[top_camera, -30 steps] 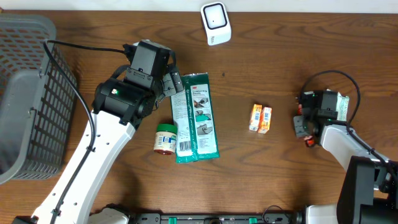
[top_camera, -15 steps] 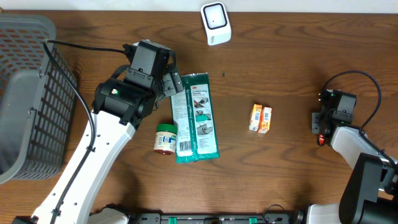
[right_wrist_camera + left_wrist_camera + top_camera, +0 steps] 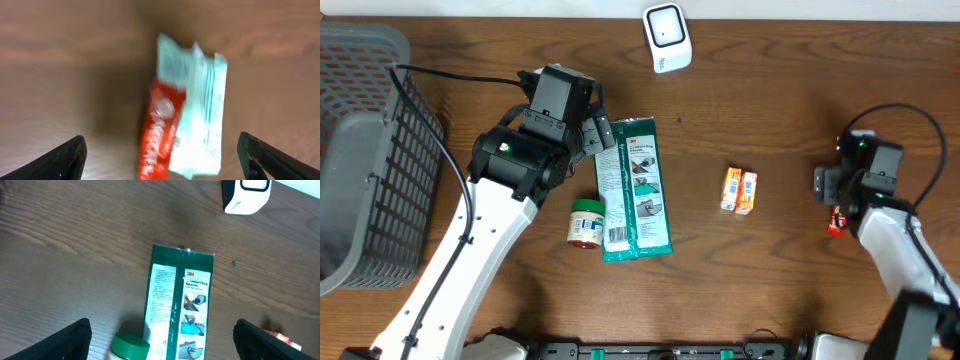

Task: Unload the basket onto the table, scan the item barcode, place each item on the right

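One scanner (image 3: 666,37), one glove pack (image 3: 636,190), one green-lidded jar (image 3: 586,221), two orange boxes (image 3: 731,189), one red packet, one white-and-green packet, one basket (image 3: 360,45).

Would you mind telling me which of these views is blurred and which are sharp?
Right wrist: blurred, the red and white-and-green packets smeared, print unreadable. Left wrist: sharp, lettering on the green glove pack legible. Overhead: sharp, evenly lit.

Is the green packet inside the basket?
No, the green packet lies flat on the table, well apart from the basket.
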### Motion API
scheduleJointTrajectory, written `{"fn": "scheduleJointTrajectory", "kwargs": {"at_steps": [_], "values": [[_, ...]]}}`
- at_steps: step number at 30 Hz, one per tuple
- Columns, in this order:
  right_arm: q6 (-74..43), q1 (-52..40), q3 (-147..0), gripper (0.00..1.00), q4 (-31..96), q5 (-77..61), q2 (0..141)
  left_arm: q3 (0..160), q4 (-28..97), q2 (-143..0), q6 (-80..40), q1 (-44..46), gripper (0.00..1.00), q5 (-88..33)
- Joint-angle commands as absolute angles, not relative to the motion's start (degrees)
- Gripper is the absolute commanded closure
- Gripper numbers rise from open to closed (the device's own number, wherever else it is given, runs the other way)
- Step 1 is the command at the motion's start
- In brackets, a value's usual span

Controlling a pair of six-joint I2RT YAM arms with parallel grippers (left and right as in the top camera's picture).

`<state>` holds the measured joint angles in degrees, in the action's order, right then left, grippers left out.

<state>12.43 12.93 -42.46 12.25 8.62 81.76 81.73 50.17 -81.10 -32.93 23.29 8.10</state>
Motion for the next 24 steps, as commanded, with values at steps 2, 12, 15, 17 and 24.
{"fn": "scheduleJointTrajectory", "kwargs": {"at_steps": [2,12,15,17,24], "values": [[8.9,12.3,-44.7,0.07,13.6,-6.4,74.8,82.0,50.3,-80.5,-32.4,23.0,0.09,8.8],[1.3,12.3,-45.4,0.01,14.2,-12.8,70.5,82.0,50.3,-80.5,-32.4,23.0,0.09,8.8],[1.3,13.9,-47.5,0.01,15.7,-11.4,70.5,82.0,50.3,-80.5,-32.4,23.0,0.09,8.8],[1.3,15.7,-48.7,0.01,15.8,-11.5,70.5,82.0,50.3,-80.5,-32.4,23.0,0.09,8.8],[1.3,17.2,-49.0,0.01,17.8,-11.4,70.5,82.0,50.3,-80.5,-32.4,23.0,0.09,8.8]]}}
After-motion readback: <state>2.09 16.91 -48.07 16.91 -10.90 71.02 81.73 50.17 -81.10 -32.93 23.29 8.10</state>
